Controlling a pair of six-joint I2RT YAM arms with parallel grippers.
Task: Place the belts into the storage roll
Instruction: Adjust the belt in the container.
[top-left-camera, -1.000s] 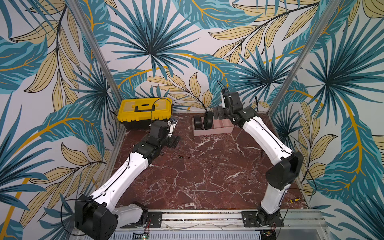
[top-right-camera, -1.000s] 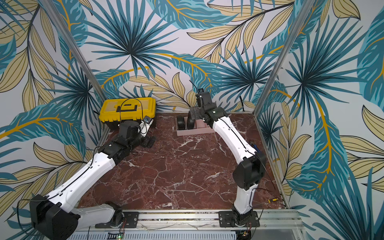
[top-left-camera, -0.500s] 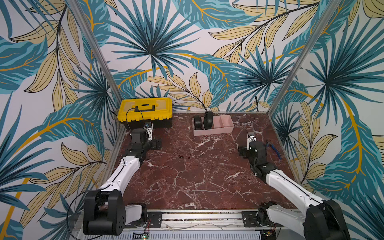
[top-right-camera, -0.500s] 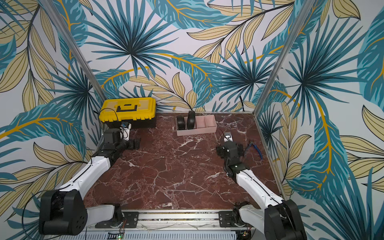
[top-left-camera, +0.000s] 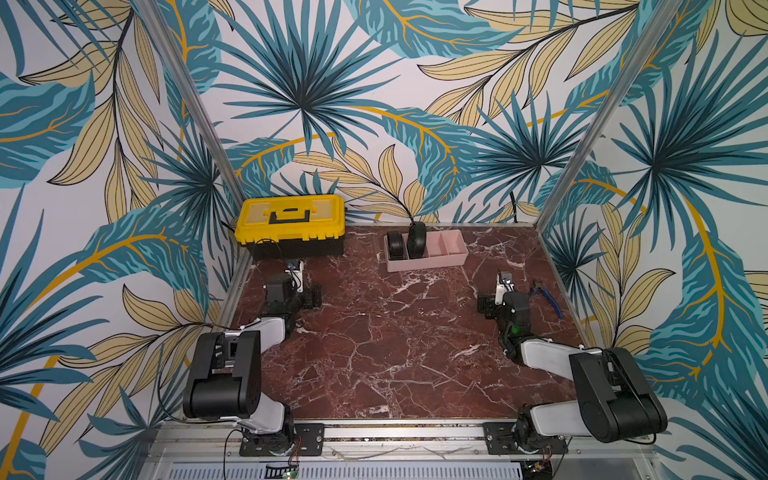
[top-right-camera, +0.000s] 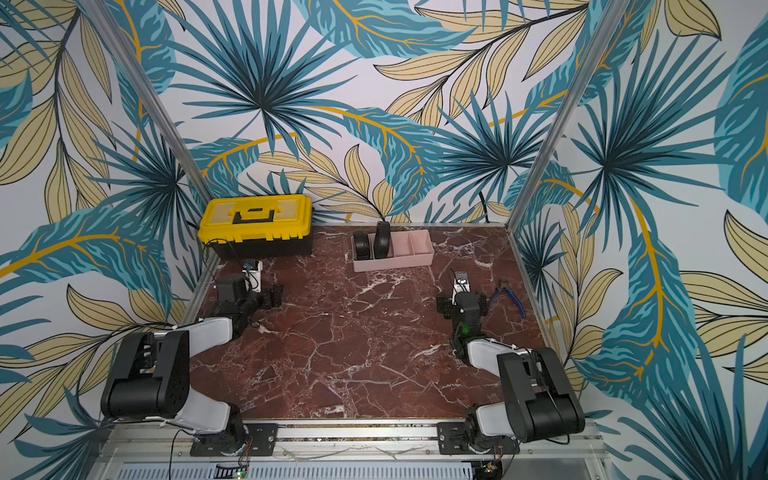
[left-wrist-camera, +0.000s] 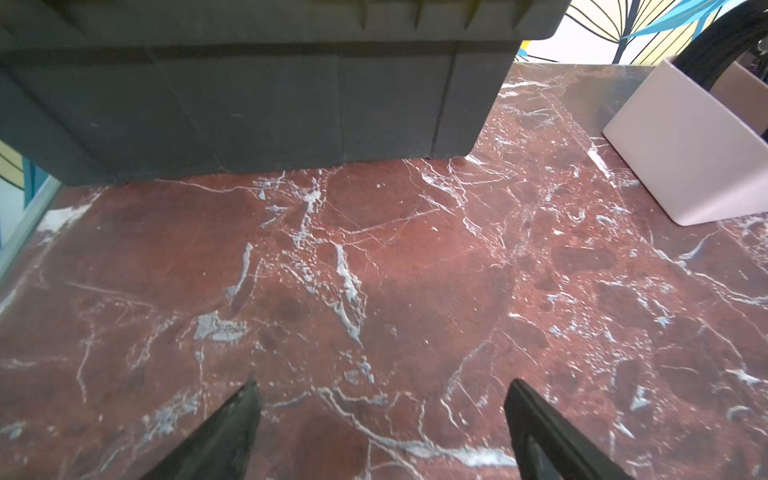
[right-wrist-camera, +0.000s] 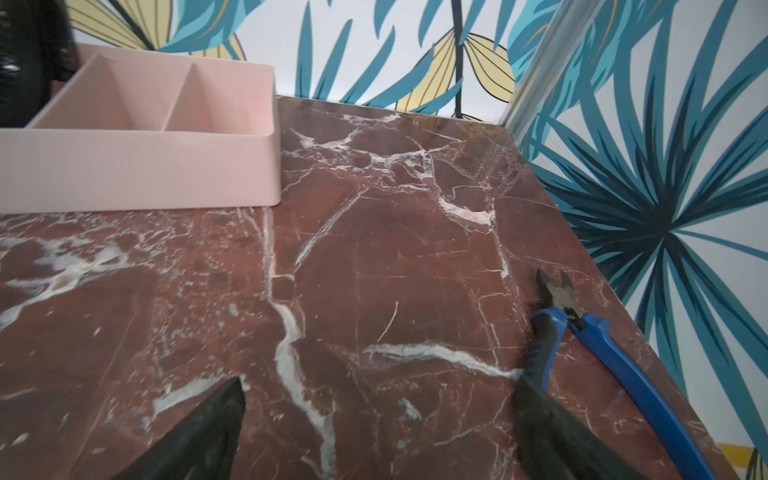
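One red marble bench (top-left-camera: 374, 357) carries everything. At its far left corner sits a yellow-and-black toolbox (top-left-camera: 289, 224), with the pink storage roll (top-left-camera: 428, 263) near it at the back. Both belts (top-left-camera: 417, 240) stand coiled in the two compartments nearest the toolbox. The left hand (left-wrist-camera: 380, 386) and the right hand (right-wrist-camera: 378, 386) hover low, jaws wide apart, holding nothing. Blue pliers (right-wrist-camera: 602, 340) lie just beside the right hand.

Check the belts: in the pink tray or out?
In. Both belts sit coiled on edge in neighbouring compartments of the pink tray, seen in both top views.
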